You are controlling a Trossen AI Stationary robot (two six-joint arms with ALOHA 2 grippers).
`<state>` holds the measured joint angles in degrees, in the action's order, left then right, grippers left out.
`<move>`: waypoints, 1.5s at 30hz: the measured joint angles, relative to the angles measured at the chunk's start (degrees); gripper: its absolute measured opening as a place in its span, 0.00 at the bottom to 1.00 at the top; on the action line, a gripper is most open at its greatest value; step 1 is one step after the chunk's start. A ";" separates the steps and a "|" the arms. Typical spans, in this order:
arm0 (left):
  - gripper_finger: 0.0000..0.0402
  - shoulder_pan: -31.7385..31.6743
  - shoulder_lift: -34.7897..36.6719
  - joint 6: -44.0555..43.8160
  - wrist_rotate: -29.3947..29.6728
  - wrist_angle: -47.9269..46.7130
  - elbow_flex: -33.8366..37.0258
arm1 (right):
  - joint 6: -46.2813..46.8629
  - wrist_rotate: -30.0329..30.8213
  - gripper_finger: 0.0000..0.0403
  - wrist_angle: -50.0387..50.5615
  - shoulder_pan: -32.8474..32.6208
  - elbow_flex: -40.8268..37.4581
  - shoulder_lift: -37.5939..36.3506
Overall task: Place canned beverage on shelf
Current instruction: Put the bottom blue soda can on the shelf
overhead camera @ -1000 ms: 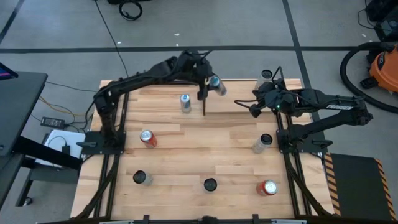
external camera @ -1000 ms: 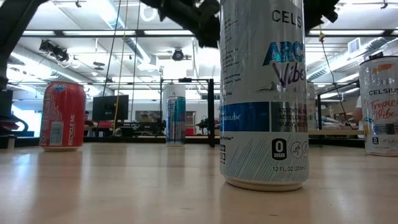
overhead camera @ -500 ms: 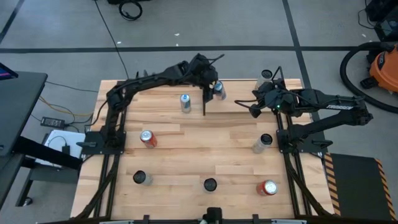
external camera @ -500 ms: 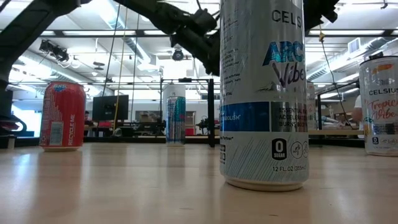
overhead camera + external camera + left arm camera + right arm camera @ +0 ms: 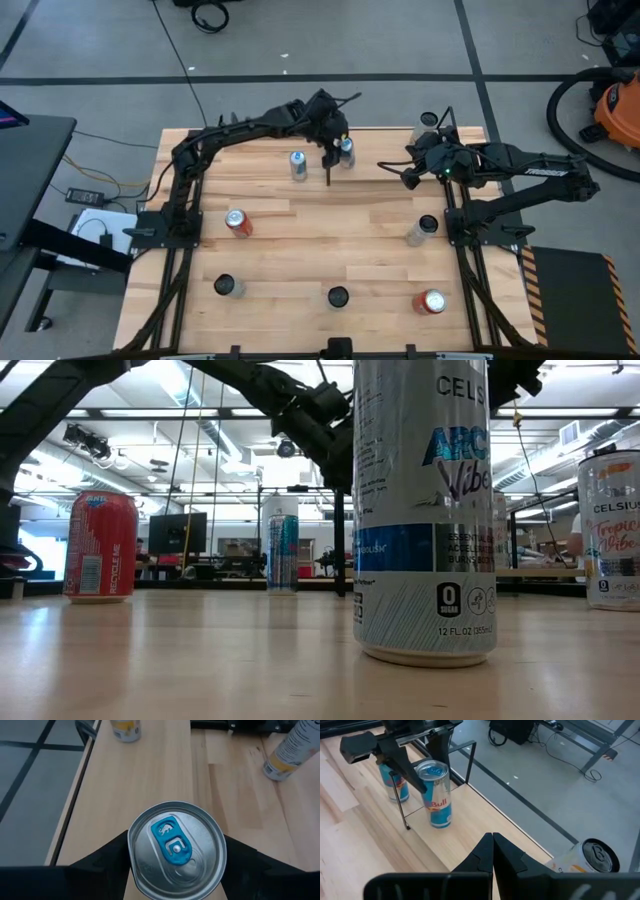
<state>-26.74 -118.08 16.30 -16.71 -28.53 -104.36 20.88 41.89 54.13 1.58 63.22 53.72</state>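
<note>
A slim blue and silver can [image 5: 438, 795] stands upright on the pale shelf [image 5: 485, 815], beside its thin black rod [image 5: 400, 800]. From above, the can [image 5: 346, 152] is at the table's far middle. My left gripper [image 5: 175, 865] is shut on it, and the can's silver top with a blue tab [image 5: 175, 847] fills the left wrist view. In the low view the can is hidden behind a big white can [image 5: 425, 510]. My right gripper [image 5: 493, 842] hovers shut over the shelf's right part, touching nothing. My left gripper pinches the can's upper wall [image 5: 436, 782], just under the rim, between its two fingers [image 5: 107, 862], one on each side. The fingers slant down from the table's left. The can is upright, and its base [image 5: 441, 822] seems to be on the shelf's panel.
A second blue can [image 5: 298, 165] stands just left of the rod. A red can [image 5: 237, 222] stands at the left. More cans stand at the near edge [image 5: 338, 297], at the right [image 5: 423, 230] and at the far right corner [image 5: 425, 125].
My left gripper has come down toward the shelf with the can, still shut on it. The can, tilted a second ago, now stands upright and lower, at the shelf's panel.
</note>
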 joint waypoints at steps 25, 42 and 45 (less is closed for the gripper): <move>0.68 0.02 -0.96 1.35 0.61 -1.00 0.07 | -0.06 -0.01 0.02 0.02 0.00 0.00 0.00; 0.71 0.02 0.02 0.85 0.59 0.89 0.04 | -0.42 -0.03 0.02 0.02 -0.01 0.00 -0.01; 0.71 0.25 0.67 0.85 0.59 1.27 0.04 | -2.02 -0.05 0.02 -0.03 -0.01 0.00 -0.01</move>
<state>-26.49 -117.41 17.15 -16.12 -27.26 -104.31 18.87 41.85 54.10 1.58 63.22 53.71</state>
